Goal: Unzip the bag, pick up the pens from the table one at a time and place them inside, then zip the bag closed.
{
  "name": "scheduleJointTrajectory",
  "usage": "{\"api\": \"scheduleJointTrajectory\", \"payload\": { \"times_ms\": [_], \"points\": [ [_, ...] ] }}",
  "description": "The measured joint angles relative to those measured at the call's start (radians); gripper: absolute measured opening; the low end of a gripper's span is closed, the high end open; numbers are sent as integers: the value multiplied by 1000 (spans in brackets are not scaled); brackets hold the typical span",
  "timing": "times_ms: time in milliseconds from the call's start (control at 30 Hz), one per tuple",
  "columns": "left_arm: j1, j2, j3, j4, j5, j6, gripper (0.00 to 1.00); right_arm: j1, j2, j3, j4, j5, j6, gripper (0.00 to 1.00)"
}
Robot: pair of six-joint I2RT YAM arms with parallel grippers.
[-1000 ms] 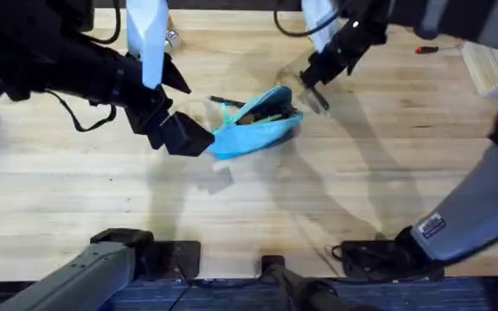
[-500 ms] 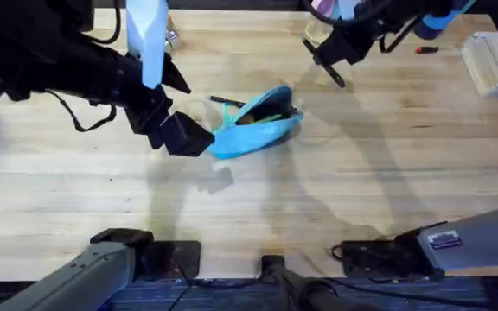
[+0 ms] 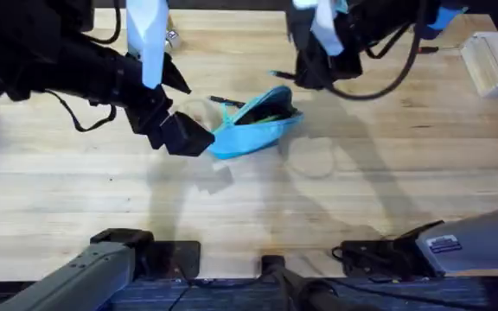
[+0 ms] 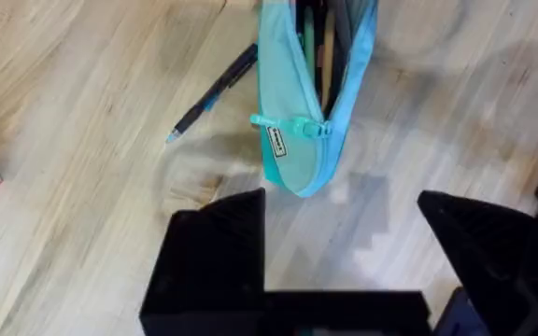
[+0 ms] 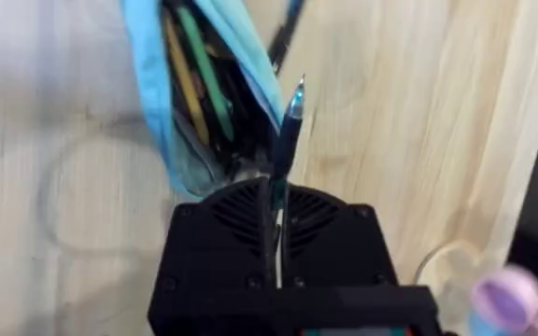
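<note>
**Plank-wood worktop [image 3: 387, 181], pen drop coming up**

Light butcher-block strips all round, with the bag [image 3: 253, 128] lying about mid-worktop. Soft light-blue fabric, long and slouchy, unzipped with the mouth gaping, small teal pull [image 4: 299, 126] hanging near one end. Already some green and yellow sticks inside, judging by the right wrist view.

Right claw [image 5: 276, 201] pinched tight on a dark pen [image 5: 286, 140], hovering just above the far end of the bag, tip out ahead of the fingers. Left claw [image 4: 344, 247] spread wide at the near end of the bag, gripping nothing, fabric tip just ahead of its fingers. Second pen [image 4: 215, 91] flat on the wood, right beside the bag.

Tips for the step in hand, opinion only:
- Line the pen up along the opening, not across it.
- Lower the tip past the fabric lip before letting go.
- Watch for a floppy edge folding over and bouncing the pen out.
- Maybe pin the near end with the left claw first, to stop the bag sliding.
</note>
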Motion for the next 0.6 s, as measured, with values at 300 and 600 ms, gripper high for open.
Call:
{"api": "scheduleJointTrajectory", "payload": {
  "times_ms": [300, 600],
  "points": [
    [0, 0, 0, 0, 0, 0, 993, 73, 1, 0, -47, 26, -193, 31],
    [0, 0, 0, 1, 0, 0, 993, 89, 97, 0, -49, 45, -328, 31]
  ]
}}
